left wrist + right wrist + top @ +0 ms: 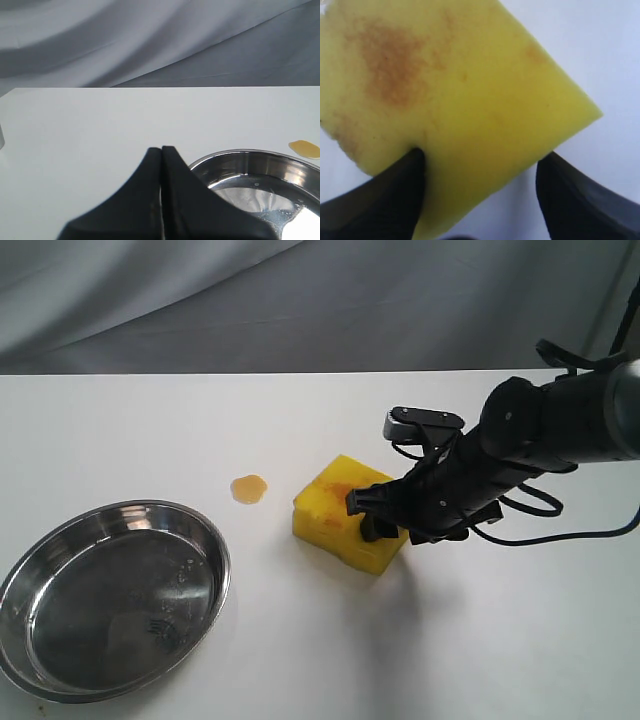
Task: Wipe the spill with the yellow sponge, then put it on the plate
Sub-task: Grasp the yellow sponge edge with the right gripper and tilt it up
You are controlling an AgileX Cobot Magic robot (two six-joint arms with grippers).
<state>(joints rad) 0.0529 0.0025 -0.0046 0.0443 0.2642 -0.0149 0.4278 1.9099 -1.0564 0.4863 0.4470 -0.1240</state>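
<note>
The yellow sponge, stained orange-brown on its broad face, lies on the white table right of centre. My right gripper is down over its near-right end, open. In the right wrist view one finger dents the yellow sponge, while the other finger stands apart from it with bare table between; right gripper. The spill is a small orange-tan blot just left of the sponge. The steel plate sits at the front left. My left gripper is shut and holds nothing, beside the plate with the spill beyond it.
Grey cloth hangs behind the table's far edge. The right arm and its black cable stretch over the right side of the table. Bare white tabletop lies in front of the sponge.
</note>
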